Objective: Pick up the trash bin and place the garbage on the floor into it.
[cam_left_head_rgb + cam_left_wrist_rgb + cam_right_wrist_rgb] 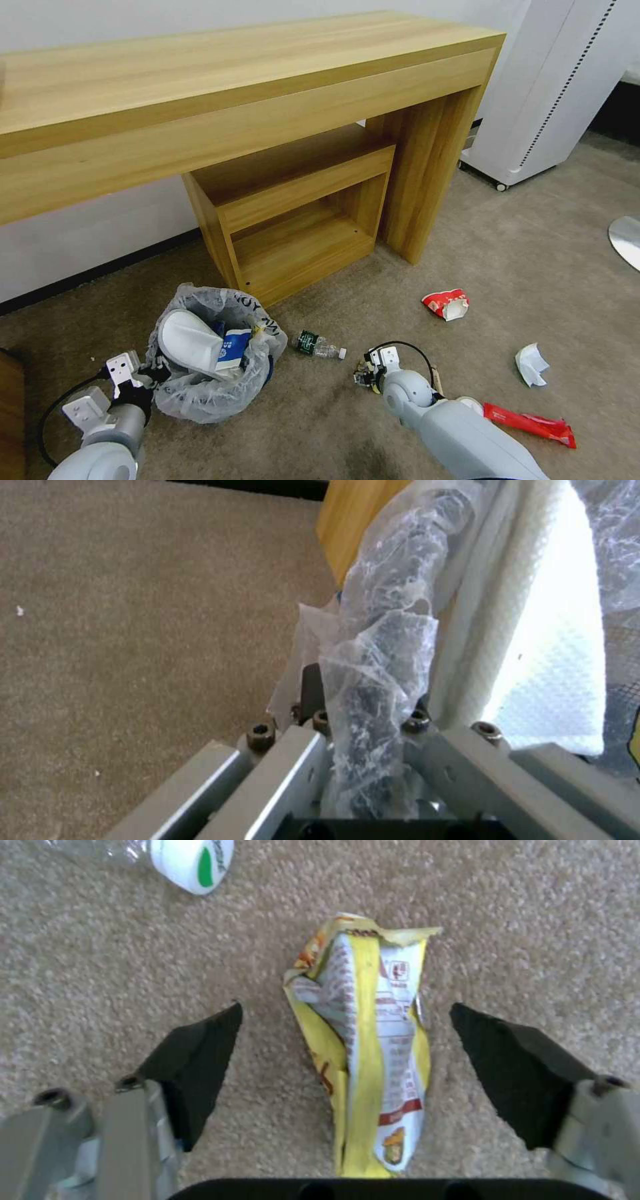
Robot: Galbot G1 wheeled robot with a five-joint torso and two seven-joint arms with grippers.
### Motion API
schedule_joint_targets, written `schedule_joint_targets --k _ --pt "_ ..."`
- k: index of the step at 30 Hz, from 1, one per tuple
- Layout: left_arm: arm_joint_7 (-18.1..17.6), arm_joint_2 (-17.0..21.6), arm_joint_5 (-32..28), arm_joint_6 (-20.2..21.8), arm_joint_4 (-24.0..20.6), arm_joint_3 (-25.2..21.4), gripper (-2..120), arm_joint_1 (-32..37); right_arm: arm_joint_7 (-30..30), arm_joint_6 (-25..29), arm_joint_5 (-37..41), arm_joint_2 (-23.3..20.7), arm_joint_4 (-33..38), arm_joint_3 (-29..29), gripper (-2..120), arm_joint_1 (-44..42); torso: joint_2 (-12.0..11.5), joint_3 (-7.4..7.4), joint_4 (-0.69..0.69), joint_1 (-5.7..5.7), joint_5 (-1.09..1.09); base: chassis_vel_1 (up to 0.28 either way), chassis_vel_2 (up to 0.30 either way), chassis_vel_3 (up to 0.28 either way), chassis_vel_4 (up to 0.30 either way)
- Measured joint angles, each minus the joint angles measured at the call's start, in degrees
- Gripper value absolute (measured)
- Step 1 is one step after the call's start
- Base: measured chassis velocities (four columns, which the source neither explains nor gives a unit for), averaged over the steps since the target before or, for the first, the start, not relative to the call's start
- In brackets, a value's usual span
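Note:
The trash bin (200,393), blue under a clear wrinkly bag, leans on the beige floor (320,427) at lower left. A white slipper (190,341) and a white-blue paper scrap (233,347) lie inside it. My left gripper (152,375) is shut on the bin's bagged rim (380,645), beside the slipper (540,630). My right gripper (363,375) hovers low, open, straddling a crumpled yellow wrapper (367,1050) without touching it. Other garbage lies around: a clear bottle (319,345) with its white cap (193,862), a red-white wrapper (445,303), a white scrap (531,365) and a red wrapper (530,422).
A long wooden desk (233,87) spans the back, with a low open shelf unit (293,220) under it just behind the bin. A white cabinet on casters (553,87) stands at the right, and a silver disc (627,240) lies at the right edge.

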Motion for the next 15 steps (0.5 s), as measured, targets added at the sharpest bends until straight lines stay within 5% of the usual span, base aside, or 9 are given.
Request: schedule_joint_targets --k 15 --pt "0.0 0.2 0.0 -0.6 0.7 -0.1 1 -0.1 -0.2 1.8 -2.4 0.0 -1.0 0.3 27 -1.7 0.0 0.00 0.00 0.00 0.00 0.000 0.000 0.000 0.000"
